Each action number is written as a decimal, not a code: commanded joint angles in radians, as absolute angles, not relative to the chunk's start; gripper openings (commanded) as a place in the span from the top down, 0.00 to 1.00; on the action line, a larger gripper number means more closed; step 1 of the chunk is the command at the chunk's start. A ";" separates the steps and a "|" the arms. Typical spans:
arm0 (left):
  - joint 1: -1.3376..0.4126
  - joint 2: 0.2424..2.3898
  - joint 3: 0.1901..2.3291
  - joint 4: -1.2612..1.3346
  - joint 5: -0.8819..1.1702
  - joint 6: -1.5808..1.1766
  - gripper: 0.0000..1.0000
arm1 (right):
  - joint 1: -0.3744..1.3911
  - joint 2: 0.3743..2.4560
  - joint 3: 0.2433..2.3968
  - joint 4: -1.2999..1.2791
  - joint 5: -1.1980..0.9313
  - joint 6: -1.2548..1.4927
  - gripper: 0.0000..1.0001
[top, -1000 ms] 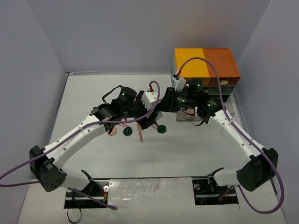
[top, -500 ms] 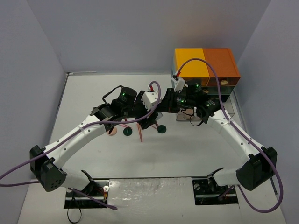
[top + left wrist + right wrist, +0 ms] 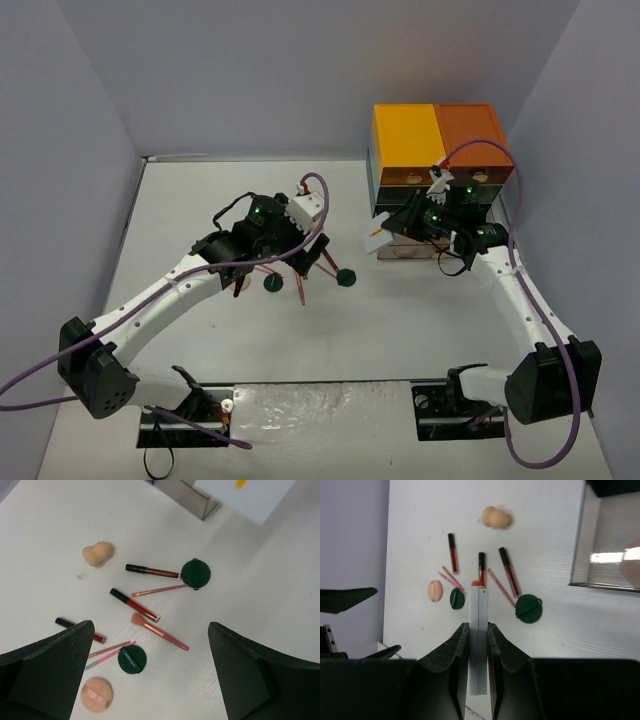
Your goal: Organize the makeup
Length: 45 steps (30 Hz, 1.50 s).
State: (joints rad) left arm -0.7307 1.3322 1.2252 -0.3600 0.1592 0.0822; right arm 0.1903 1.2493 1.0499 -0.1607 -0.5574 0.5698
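Observation:
My right gripper (image 3: pixel 478 627) is shut on the small white-lidded palette (image 3: pixel 479 645), seen edge-on, and holds it above the table just left of the drawer unit (image 3: pixel 440 150); the palette also shows in the top view (image 3: pixel 376 240). My left gripper (image 3: pixel 150 680) is open and empty above the scattered makeup: a beige sponge (image 3: pixel 98 554), dark red sticks (image 3: pixel 152 571), a pink brush (image 3: pixel 157 630), two dark green discs (image 3: pixel 195 573) (image 3: pixel 132 659) and a peach compact (image 3: pixel 96 695). In the top view, parts of the makeup are hidden under the left arm (image 3: pixel 250 235).
The yellow-and-orange-topped drawer unit stands at the back right. A clear drawer (image 3: pixel 605 545) is pulled out at its foot, with something peach (image 3: pixel 632 560) inside. Grey walls close in the table on the left, back and right.
My right gripper has pulled back to the right, from beside the left wrist to the drawer unit, with the white palette in it. My left wrist has shifted slightly left.

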 commanded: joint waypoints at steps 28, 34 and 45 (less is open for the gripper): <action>-0.296 0.939 0.824 -0.239 -0.061 -0.120 0.03 | -0.397 1.371 0.767 0.452 -0.227 0.994 1.00; -0.307 0.939 0.825 -0.242 -0.089 -0.120 0.03 | -0.402 1.441 0.775 0.527 -0.199 1.014 1.00; -0.310 0.941 0.826 -0.241 -0.099 -0.115 0.03 | -0.402 1.591 0.843 0.581 -0.198 1.023 1.00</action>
State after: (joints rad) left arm -0.3019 0.9543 0.7918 -0.3051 -0.0872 -0.1146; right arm -0.3988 1.5586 0.7690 0.4515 -0.2102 1.0002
